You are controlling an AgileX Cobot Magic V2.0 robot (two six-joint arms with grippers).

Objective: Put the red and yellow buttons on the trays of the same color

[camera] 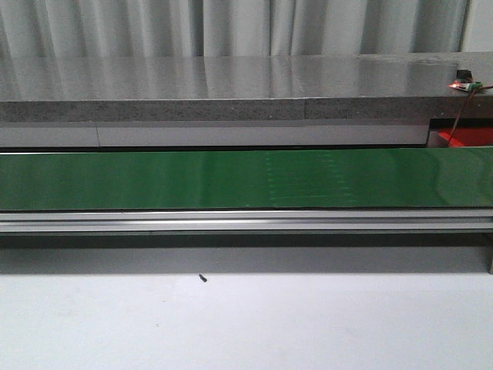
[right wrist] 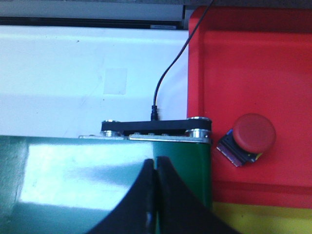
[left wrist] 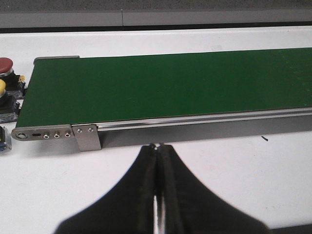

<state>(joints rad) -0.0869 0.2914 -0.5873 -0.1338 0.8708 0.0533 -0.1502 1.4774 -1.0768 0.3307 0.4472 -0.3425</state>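
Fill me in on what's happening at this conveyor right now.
Nothing is being handled at the moment. The green conveyor belt has no buttons on it. The left end effector is shut and empty over the white table, short of the belt; a red button and a yellow button sit beside the belt's end. The right end effector, also shut and empty, is over the belt's other end, next to the red tray, where one red-capped button already lies. A yellow tray adjoins it.

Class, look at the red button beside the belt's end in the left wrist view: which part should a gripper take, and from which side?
Probably the domed red cap of the red button, from above: it stands upright, cap uppermost. The yellow button is close beside it, so a sideways approach looks crowded. Its body is cut off by the frame edge.
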